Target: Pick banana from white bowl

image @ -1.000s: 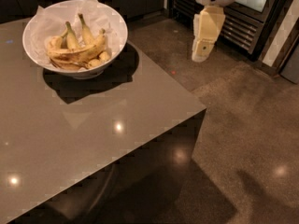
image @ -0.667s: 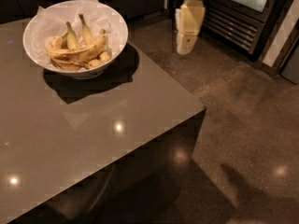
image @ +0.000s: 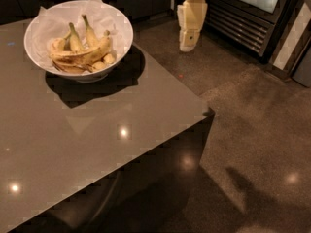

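The white bowl (image: pixel 121 28) with crumpled paper lining stands at the back left of the grey table (image: pixel 97 144). In it lies the long curved yellow banana (image: pixel 82 57) with brown streaks, across the front. Two shorter green-stemmed bananas (image: pixel 91 33) stand behind it, with small yellow pieces (image: pixel 108 58) at its right end. My gripper (image: pixel 187 45) hangs down at the top centre, over the floor, to the right of the bowl and off the table's edge. It holds nothing that I can see.
The table's right edge and corner (image: pixel 209 111) drop to a dark speckled floor (image: pixel 252 130). A dark appliance with a slatted grille (image: pixel 238 23) stands at the back right, behind the gripper.
The gripper has moved left, from the right of the view toward the bowl's side. The bowl and bananas have not moved.
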Available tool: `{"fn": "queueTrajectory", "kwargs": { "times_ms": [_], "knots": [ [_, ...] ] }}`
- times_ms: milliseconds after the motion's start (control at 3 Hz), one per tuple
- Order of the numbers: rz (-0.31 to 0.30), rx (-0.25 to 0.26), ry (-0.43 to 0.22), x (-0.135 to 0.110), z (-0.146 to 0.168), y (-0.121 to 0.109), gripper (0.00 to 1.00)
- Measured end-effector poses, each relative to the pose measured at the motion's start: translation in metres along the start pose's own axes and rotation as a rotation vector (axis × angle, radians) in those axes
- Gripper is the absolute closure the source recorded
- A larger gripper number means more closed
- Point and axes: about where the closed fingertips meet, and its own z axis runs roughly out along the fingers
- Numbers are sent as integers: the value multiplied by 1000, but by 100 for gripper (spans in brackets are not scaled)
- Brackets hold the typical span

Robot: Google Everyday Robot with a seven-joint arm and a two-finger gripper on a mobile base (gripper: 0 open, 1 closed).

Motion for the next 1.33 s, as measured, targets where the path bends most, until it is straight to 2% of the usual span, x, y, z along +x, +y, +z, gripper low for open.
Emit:
{"fn": "queueTrajectory", "kwargs": {
  "times_ms": [667, 1000, 1333],
  "knots": [
    [-204, -11, -52, -51, 34, -48, 0],
    [-209, 7, -61, -55, 34, -54, 0],
    [-269, 2, 5, -66, 45, -62, 0]
  ]
}}
